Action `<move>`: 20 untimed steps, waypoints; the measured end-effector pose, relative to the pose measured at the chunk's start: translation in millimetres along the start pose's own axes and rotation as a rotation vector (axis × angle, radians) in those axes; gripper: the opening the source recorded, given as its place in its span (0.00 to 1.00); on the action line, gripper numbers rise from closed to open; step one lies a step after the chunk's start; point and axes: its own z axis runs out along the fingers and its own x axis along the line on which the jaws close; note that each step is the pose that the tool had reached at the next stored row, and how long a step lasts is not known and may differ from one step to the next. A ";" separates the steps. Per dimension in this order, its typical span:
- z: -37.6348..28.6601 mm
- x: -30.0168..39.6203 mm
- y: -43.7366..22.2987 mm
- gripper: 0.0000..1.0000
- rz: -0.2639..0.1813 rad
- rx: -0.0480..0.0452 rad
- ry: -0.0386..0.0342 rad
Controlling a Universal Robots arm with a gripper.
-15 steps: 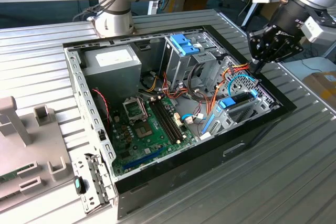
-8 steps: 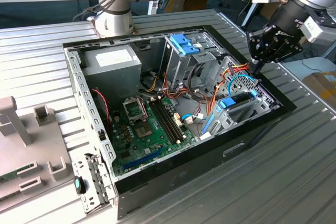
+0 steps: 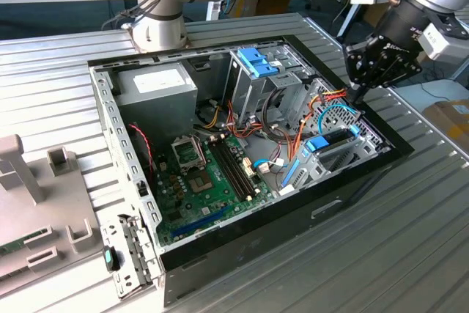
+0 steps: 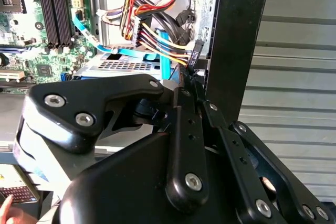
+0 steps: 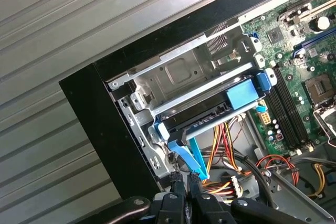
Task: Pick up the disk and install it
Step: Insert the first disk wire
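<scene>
The disk [image 3: 331, 141], a dark drive in a bright blue carrier with a blue end tab, lies inside the metal bay at the open computer case's [image 3: 132, 159] side on the exterior view's right. In the first wrist view the disk [image 5: 210, 118] sits in the bay under a grey metal bracket. My black gripper [image 3: 357, 94] hangs just above the case's edge near the disk's far end, not touching it. Its two fingertips [image 5: 176, 180] are pressed close together with something thin between them, beside a thin blue cable [image 5: 195, 156]. In the second wrist view the gripper [image 4: 191, 75] points at the cable bundle beside the disk [image 4: 126, 65].
A blue-topped grey drive cage [image 3: 258, 65] stands at the back of the case, with the green motherboard [image 3: 209, 177] and power supply [image 3: 156, 84] beside it. Orange and yellow wires [image 5: 223, 145] run near the fingertips. Another arm's base [image 3: 156, 12] stands behind the case. A grey fixture [image 3: 44, 203] sits on the exterior view's left.
</scene>
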 end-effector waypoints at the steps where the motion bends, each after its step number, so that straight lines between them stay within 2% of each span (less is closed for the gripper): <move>1: 0.0 -0.3 0.1 0.15 0.000 0.0001 0.0001; 15: 0.0 -2.3 1.2 0.15 0.000 0.0001 0.0000; 20: 0.0 -11.0 5.8 0.15 0.000 0.0001 0.0002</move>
